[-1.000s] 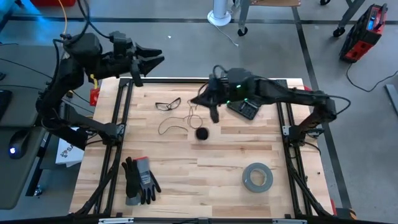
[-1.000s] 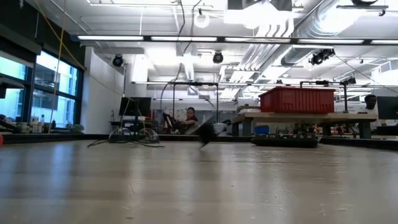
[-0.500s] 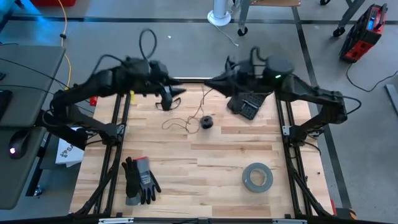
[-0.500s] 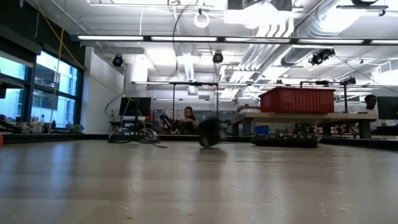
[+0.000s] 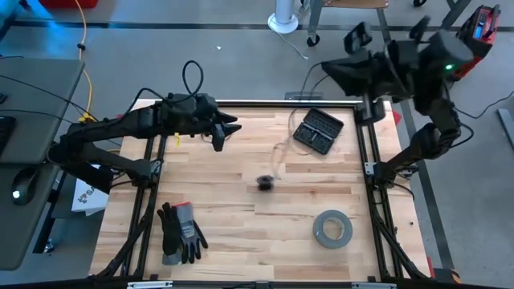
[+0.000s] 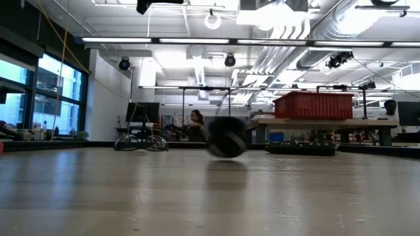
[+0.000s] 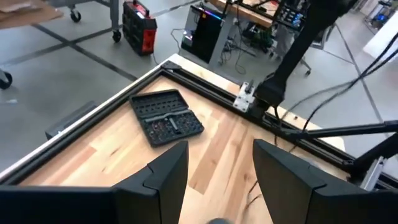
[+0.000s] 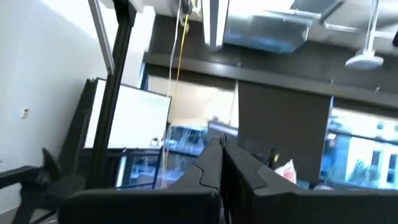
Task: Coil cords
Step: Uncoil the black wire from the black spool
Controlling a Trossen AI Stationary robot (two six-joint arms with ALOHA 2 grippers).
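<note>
— Where's the cord gone?

— The little black spool [image 5: 265, 182] sits on the wooden table [image 5: 241, 233] just about dead centre. In the low view it is the dark round blur [image 6: 226, 136] in the middle. The thin cord [image 5: 283, 148] runs up from it toward one o'clock, looping near the black bit case [image 5: 318, 131]; past that I can't follow it.

— Is anyone holding it?

— I can't tell. The right gripper [image 5: 336, 74] is raised beyond the far edge of the table, at about one o'clock, and its fingers [image 8: 211, 163] are pressed flat together, pointing roughly level, tipped slightly up. Whether the wire is pinched between them is too fine to see.

— And the left arm?

— Reaching in from ten o'clock. The left gripper [image 5: 223, 132] hangs above the far-left part of the boards, well apart from the spool. Its two fingers [image 7: 166, 171] stand parted with only bare wood between them, nothing in them. From its own camera the bit case [image 7: 166, 116] lies ahead near the black frame rail.

— What else is lying about?

— A grey tape roll [image 5: 332, 228] at five o'clock, a pair of dark work gloves [image 5: 181, 231] at seven, both well clear of the spool. Across the room a red bin [image 6: 314, 104] on a bench, and a person [image 6: 195, 120] seated far back.
</note>
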